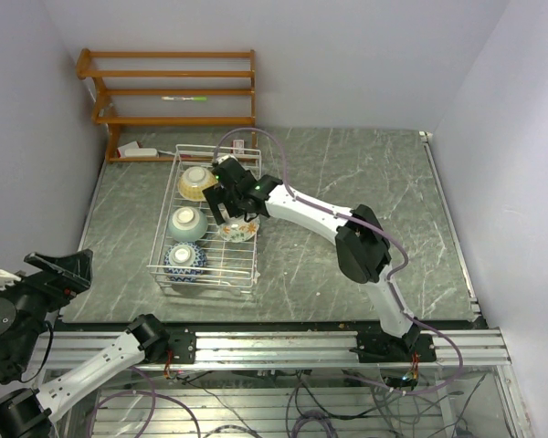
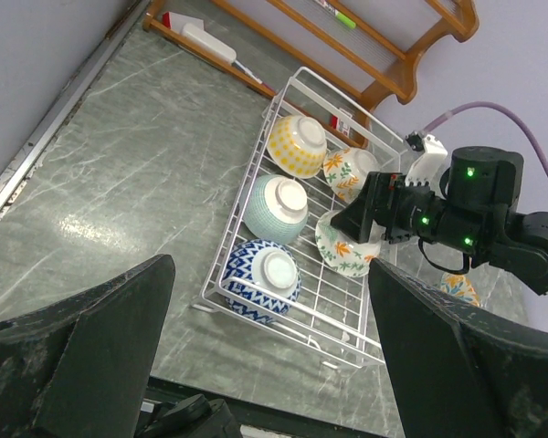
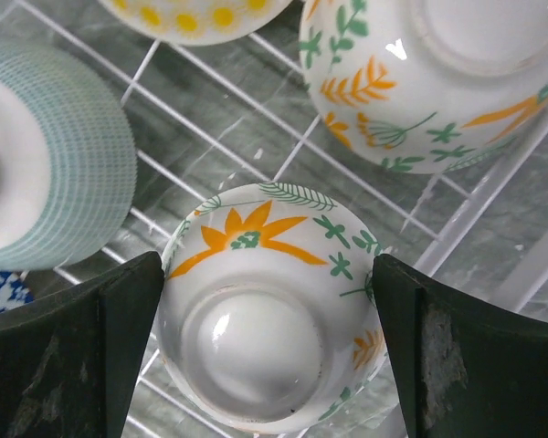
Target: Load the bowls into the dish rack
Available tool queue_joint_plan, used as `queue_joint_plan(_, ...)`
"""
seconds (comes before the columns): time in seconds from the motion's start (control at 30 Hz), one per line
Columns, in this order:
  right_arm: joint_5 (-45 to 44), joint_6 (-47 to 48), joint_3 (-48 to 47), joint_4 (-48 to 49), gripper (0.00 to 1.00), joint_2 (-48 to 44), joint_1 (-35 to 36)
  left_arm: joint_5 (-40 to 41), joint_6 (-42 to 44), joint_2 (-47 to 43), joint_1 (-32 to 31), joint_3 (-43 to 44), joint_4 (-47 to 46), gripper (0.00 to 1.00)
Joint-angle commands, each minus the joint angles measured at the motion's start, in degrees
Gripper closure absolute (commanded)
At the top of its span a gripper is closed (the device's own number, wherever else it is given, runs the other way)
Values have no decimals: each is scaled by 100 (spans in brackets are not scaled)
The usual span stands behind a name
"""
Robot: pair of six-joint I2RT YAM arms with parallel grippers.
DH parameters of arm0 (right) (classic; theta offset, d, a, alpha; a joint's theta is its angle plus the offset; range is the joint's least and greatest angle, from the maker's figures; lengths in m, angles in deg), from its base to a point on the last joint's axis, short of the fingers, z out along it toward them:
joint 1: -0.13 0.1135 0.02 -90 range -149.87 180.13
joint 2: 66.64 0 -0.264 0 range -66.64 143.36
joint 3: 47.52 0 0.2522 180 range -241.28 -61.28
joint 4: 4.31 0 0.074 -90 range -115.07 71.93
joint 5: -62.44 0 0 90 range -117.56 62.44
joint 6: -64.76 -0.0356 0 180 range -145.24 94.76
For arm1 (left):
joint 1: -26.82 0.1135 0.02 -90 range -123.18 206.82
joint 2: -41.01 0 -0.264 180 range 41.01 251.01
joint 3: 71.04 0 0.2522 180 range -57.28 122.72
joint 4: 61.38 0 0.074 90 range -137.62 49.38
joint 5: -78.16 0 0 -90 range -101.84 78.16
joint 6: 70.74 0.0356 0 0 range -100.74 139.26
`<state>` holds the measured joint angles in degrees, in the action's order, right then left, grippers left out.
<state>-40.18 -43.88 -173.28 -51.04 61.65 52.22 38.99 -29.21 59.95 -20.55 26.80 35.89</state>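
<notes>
The white wire dish rack (image 1: 210, 148) holds upside-down bowls: yellow (image 1: 197, 181), mint green (image 1: 188, 222) and blue zigzag (image 1: 184, 259) in its left row. My right gripper (image 1: 226, 205) is over the rack's right row, open around an upside-down white bowl with orange and green flowers (image 3: 256, 301), one finger on each side. A second floral bowl (image 3: 420, 82) lies just beyond it. In the left wrist view another patterned bowl (image 2: 459, 287) peeks out on the table right of the rack (image 2: 301, 315). My left gripper (image 2: 274, 365) is open and empty, at the near left.
A brown wooden slatted shelf (image 1: 169, 87) stands against the back wall. A white object (image 1: 139, 151) lies at its foot, left of the rack. The right arm stretches across the grey marbled table (image 1: 365, 182) from the near right.
</notes>
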Motion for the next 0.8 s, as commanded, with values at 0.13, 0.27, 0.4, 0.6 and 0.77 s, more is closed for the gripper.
queue_joint_plan(0.13, 1100, -16, 499, 501, 4, -503, -32, 117, -59, -85, -40, 127, -65, 1)
queue_joint_plan(0.27, 1451, 40, 356, 777, 4, -499, -32, 121, -31, -63, -40, 88, -111, 1)
queue_joint_plan(0.4, 1356, 34, 194, 908, 4, -609, -20, 103, -14, -57, -44, 76, -154, 1)
queue_joint_plan(0.6, 837, 8, -106, 381, 3, -916, -16, 119, -31, -72, -44, 131, -107, 1)
queue_joint_plan(0.77, 1161, 6, -187, -313, 3, -1204, 123, 169, -7, -76, -43, 130, -138, 1)
